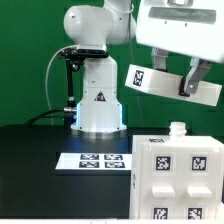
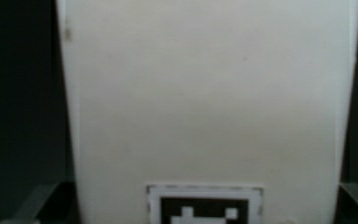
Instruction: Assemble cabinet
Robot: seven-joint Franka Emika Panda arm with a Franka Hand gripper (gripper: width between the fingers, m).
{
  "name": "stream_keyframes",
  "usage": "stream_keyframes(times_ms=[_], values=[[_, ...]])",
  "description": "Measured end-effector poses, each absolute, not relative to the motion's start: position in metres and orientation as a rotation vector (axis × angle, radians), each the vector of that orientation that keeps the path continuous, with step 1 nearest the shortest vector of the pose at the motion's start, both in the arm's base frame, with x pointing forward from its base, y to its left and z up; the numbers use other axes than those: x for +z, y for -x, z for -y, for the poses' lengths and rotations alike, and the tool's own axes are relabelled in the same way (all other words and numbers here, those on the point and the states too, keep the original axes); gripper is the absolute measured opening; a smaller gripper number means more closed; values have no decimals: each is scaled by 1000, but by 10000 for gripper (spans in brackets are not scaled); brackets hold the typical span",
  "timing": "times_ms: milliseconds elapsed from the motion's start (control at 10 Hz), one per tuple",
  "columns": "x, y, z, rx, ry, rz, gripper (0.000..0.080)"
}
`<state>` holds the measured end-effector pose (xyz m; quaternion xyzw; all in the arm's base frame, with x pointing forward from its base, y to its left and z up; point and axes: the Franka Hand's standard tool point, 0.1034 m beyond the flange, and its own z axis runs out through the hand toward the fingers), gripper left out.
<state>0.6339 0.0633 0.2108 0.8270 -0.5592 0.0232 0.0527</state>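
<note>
Behind everything stood a green wall [image 1: 25, 60], and below it a black table [image 1: 35, 145] spread across the scene. On that table, at the exterior view's right, sat the cabinet box [image 1: 178, 180], matte white, with black-and-white square tags on its faces and a small knob on top. Near it on the exterior view's left lay the marker board [image 1: 92, 160], flat and thin. Above the box, clear of the table, the gripper [image 1: 171, 80] was clamped on a white panel [image 1: 170, 82], tilted and tagged. Seen from the wrist, that panel [image 2: 202, 100] filled the frame, a tag at its edge.
</note>
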Motion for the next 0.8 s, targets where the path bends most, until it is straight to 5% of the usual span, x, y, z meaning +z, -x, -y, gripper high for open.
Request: stream_keyframes(times_ms=[800], values=[[196,-641,-73,297,-2593,1921,560]])
